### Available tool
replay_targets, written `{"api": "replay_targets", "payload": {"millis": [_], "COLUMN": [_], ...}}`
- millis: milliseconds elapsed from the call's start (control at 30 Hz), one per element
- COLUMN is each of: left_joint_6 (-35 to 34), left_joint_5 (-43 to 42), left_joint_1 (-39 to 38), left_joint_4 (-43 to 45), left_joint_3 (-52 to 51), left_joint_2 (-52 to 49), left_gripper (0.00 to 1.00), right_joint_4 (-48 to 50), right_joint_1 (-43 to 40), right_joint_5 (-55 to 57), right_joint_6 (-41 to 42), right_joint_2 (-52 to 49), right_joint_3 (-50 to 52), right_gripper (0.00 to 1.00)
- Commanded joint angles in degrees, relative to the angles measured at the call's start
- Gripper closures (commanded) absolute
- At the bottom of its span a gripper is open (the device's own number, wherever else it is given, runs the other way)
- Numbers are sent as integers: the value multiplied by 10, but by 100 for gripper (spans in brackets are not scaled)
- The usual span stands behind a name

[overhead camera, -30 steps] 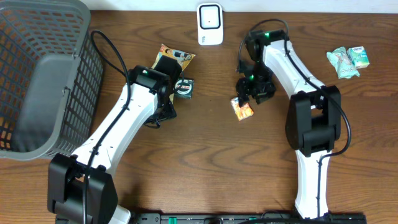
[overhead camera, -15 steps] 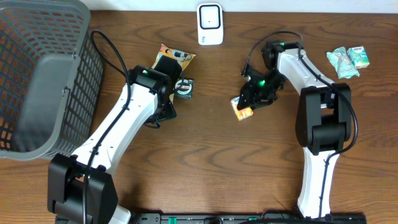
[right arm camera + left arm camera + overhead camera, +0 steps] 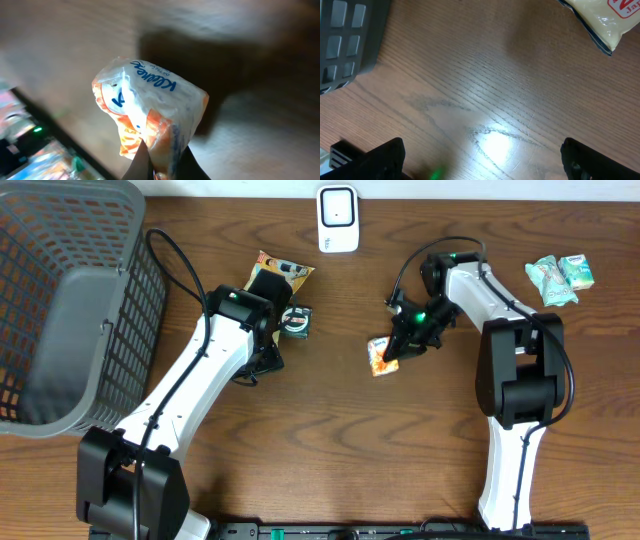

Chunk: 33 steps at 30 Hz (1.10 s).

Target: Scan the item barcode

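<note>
Glossy brown wood-grain desk (image 3: 330, 450), glare beneath left claw (image 3: 482, 157) spread wide. Right claw (image 3: 162, 167) pinching orange-and-white tissue packet (image 3: 150, 105). Grey basket (image 3: 60, 240) at left, white scanner (image 3: 338, 218) at back.

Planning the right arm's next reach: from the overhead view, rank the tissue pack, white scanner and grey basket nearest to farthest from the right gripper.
1. Tissue pack, pinched in the right gripper.
2. White scanner, back edge, centre.
3. Grey basket, far left.
</note>
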<state>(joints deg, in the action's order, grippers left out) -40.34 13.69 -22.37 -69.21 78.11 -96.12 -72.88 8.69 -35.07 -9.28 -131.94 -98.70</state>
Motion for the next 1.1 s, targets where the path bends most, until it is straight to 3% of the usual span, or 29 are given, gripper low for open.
{"api": "replay_targets", "payload": {"millis": [0,200,500,800,1067], "left_joint_6": [-5,-5,-5,-5,-5], "left_joint_5": [9,9,9,9,9], "left_joint_1": [2,2,2,2,2], "left_joint_4": [-4,-4,-4,-4,-4], "left_joint_3": [-3,-3,-3,-3,-3], "left_joint_2": [3,3,3,3,3], "left_gripper": [2,2,2,2,2], "right_joint_4": [-18,-62,-162,-246,-246], "right_joint_1": [-6,-25,-65,-126,-161], "right_joint_5": [-102,-240,-347,-360,-358], "right_joint_6": [-24,-151,-396,-539,-554], "right_joint_2": [5,5,5,5,5], "right_joint_3": [-42,-71,-71,-71,-71], "right_gripper": [99,99,99,99,99]}}
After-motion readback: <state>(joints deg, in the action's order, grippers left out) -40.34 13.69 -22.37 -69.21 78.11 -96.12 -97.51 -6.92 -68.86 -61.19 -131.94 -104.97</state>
